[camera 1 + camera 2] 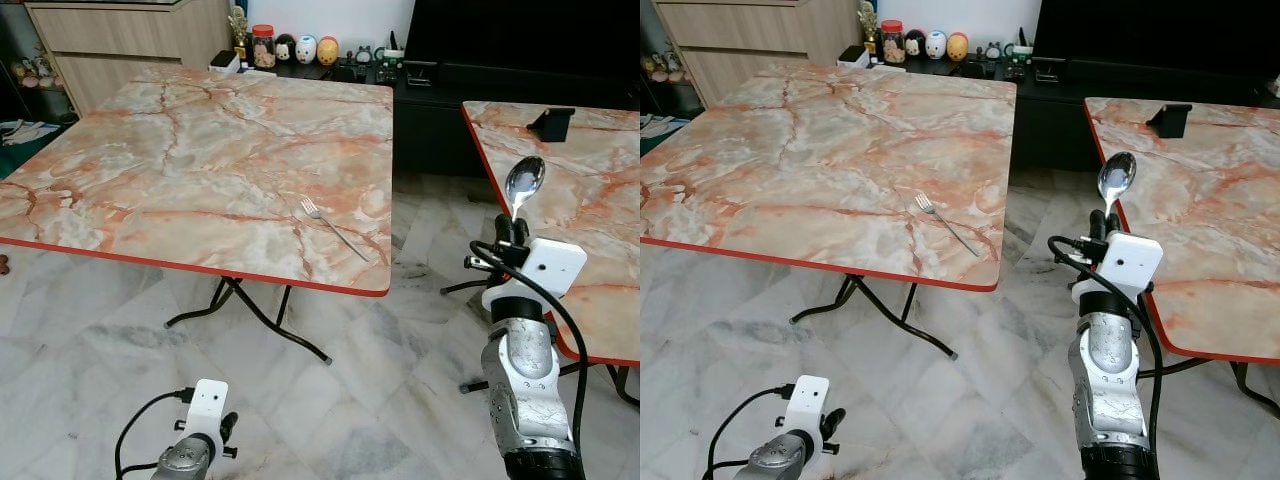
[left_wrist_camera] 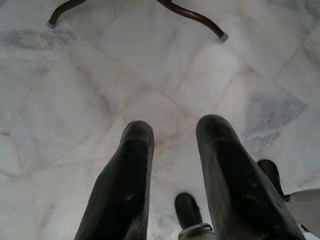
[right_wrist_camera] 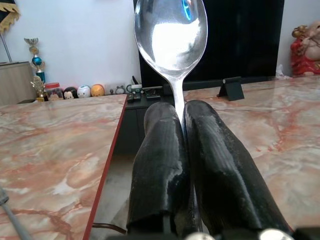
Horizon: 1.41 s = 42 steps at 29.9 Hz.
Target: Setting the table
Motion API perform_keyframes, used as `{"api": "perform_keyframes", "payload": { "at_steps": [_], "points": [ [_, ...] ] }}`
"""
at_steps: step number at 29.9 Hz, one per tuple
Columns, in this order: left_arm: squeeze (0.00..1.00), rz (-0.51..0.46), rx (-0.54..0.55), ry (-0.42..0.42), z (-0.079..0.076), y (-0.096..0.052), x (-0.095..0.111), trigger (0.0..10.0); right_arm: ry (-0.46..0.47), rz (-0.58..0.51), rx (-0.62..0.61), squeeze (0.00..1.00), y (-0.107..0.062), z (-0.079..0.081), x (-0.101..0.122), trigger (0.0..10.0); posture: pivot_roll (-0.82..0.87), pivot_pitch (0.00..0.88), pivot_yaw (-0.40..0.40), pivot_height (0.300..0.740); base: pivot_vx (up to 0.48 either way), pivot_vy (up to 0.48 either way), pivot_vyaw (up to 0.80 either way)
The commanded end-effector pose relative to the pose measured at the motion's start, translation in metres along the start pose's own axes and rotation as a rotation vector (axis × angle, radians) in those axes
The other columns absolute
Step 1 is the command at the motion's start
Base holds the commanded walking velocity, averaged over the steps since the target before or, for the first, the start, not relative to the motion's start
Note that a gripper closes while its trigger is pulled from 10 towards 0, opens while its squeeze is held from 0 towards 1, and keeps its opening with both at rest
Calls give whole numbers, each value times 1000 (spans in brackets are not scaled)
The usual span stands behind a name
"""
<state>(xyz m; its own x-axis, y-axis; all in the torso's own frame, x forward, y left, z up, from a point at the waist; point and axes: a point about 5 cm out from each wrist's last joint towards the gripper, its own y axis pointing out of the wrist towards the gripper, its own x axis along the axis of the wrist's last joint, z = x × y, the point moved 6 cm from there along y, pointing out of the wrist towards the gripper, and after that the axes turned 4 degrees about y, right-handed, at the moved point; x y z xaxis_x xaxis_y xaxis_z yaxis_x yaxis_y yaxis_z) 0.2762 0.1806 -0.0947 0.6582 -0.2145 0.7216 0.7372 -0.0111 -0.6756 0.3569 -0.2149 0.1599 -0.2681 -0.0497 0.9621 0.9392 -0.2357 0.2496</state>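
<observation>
Right pincer (image 1: pixel 513 228) is clamped on a spoon (image 1: pixel 524 183) by the handle, raised in the gap between two marble benches. Spoon's long axis is upright, bowl at the top, pointing up and away from the pincer; handle end is hidden between the fingers (image 3: pixel 159 165). A fork (image 1: pixel 334 228) lies flat on the left bench (image 1: pixel 150 160), well apart to the pincer's left, tines pointing away from the robot, handle toward the near right corner. Left pincer (image 2: pixel 172 135) hangs low over the floor (image 2: pixel 75 100), fingers apart, probably idle.
</observation>
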Motion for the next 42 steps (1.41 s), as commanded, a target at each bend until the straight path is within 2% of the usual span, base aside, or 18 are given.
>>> {"api": "perform_keyframes", "payload": {
  "at_steps": [1, 13, 20, 42],
  "points": [
    [0, 20, 4, 6, 0, -1, -7, 10000, -6, 3, -3, 0, 3, 1, -1, 10000, -2, 0, -25, 740, 0, -244, 0],
    [0, 27, 0, 12, -1, -2, -10, 10000, 5, 11, -3, 0, 4, 1, -2, 10000, -6, 0, -25, 740, 0, -282, 0],
    [0, 30, -2, 16, -1, -3, -12, 10000, 6, 9, 4, 0, 4, 3, -2, 10000, -5, 0, -26, 740, 0, -298, -743],
    [0, 39, -5, 13, -3, -3, -15, 10000, -5, -22, 12, 0, 4, 5, 3, 10000, -4, 0, -27, 740, 0, -298, 0]
  ]
}}
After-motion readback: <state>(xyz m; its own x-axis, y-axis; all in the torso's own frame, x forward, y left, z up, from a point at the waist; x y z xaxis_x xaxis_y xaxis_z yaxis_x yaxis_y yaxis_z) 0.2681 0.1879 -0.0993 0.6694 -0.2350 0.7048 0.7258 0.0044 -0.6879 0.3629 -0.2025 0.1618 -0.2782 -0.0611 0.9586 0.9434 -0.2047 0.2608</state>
